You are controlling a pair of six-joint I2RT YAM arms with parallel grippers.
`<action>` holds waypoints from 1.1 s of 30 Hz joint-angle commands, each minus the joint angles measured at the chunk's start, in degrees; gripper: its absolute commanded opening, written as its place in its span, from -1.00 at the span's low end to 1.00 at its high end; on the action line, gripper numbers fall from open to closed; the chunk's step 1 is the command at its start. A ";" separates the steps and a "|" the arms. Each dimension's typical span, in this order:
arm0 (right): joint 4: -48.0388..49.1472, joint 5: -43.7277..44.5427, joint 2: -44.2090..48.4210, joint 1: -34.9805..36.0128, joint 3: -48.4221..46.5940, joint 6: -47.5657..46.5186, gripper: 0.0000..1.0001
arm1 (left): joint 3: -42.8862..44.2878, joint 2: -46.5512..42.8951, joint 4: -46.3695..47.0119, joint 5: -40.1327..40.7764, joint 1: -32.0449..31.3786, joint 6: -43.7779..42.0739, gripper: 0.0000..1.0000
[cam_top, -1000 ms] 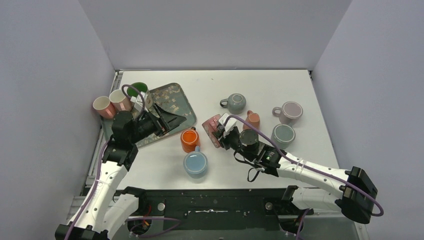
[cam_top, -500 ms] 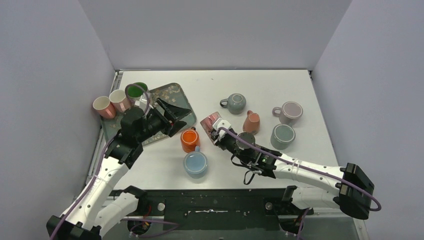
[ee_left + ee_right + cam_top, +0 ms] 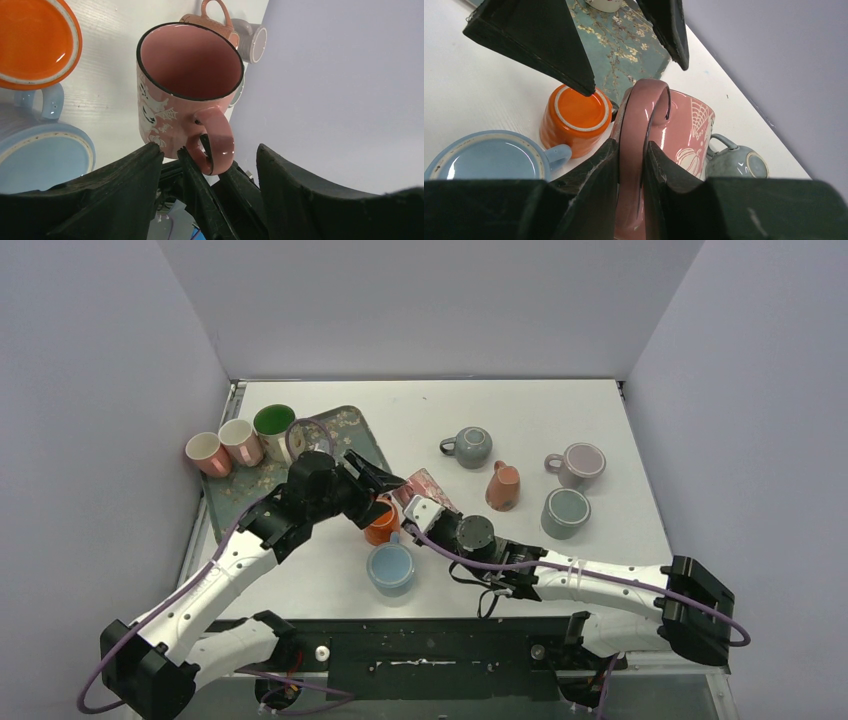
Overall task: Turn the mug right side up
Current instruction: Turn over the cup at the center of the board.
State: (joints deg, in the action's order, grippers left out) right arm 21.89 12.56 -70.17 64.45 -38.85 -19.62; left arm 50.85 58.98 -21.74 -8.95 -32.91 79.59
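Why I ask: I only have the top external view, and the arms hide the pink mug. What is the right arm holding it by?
Observer: By the handle. The right gripper has its jaws shut on it, with the body of the pink mug sticking out beyond them.
Operator: Is the left arm holding it too?
Observer: No. The left gripper has its jaws open, one to each side of the mug, not closed on it.
Operator: Which way is the mouth pointing?
Observer: Toward the left wrist camera, and the pink inside is empty.
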 commanded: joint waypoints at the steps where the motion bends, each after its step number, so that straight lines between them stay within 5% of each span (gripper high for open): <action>1: 12.46 3.18 0.46 1.53 -3.31 -5.74 -1.00 | 1.24 0.79 -0.26 2.79 -2.08 2.84 0.32; 13: 13.31 6.95 -2.13 5.86 -3.71 -15.19 -1.00 | 1.27 2.55 0.67 3.54 -4.01 3.05 0.01; 16: 13.10 7.04 -2.54 6.87 -3.80 -16.55 -1.00 | 1.27 2.85 1.23 2.78 -4.01 2.86 -0.25; 20: 12.26 7.45 -2.78 7.55 -3.68 -16.81 -1.00 | 0.69 1.38 2.06 3.50 -4.10 2.44 -1.00; 22: 11.79 7.84 -2.70 7.69 -3.69 -16.65 -1.00 | 0.42 0.71 2.80 4.45 -4.09 1.69 -1.00; 30: 10.03 9.37 -0.70 8.06 -2.73 -14.79 -0.18 | -4.25 -1.74 17.38 3.54 -4.07 -1.30 -1.00; 33: 10.44 10.13 1.16 8.06 -1.24 -13.58 -0.06 | -5.27 -2.79 20.85 4.61 -4.07 -3.15 -1.00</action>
State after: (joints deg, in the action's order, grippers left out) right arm 26.13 20.36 -73.17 72.05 -39.00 -33.85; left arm 45.19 59.55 -15.18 -5.72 -36.97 79.24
